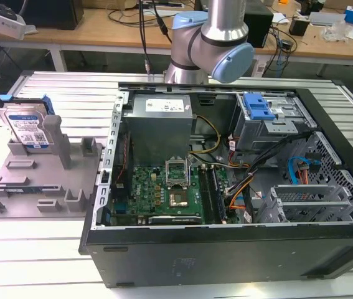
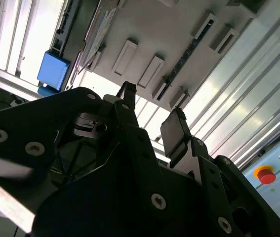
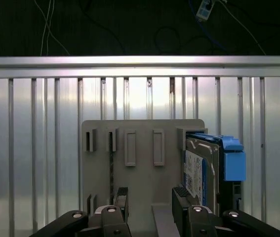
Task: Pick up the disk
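At the exterior view's left I see the disk, a flat silver hard drive with a white-and-blue label and blue rails, standing on edge in the grey plastic slotted fixture plate. Rightward sits an open black computer case. In the first wrist view my black gripper has its jaws wide apart, holding nothing.

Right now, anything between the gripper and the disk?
Nothing visible does. In the first wrist view the open gripper hangs over the grey fixture plate. The disk stands on edge in the plate close beside one finger, with open air between them.
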`<state>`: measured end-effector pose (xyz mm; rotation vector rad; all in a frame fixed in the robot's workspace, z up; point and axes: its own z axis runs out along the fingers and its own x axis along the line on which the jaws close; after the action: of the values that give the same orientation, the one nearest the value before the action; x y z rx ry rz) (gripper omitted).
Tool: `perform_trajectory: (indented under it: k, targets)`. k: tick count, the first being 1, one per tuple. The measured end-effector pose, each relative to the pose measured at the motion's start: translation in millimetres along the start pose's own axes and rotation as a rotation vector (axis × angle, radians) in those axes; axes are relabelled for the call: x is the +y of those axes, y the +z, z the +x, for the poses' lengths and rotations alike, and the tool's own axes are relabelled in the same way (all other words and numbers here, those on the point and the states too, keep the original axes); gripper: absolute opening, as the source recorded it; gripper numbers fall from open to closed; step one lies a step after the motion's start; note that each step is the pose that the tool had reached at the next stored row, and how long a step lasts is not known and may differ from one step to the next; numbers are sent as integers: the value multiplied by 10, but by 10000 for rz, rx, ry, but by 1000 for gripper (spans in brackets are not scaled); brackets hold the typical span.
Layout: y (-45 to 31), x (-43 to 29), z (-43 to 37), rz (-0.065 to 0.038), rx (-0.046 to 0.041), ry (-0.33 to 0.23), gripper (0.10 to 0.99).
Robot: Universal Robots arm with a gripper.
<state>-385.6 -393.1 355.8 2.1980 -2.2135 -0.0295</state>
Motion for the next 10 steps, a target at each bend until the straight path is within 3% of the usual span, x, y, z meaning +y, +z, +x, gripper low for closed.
perform_trajectory:
  k: [7, 10]
  targets:
    - [0, 0, -1, 0, 0, 0, 482]
    - [0, 2, -53, 0, 1, 0, 482]
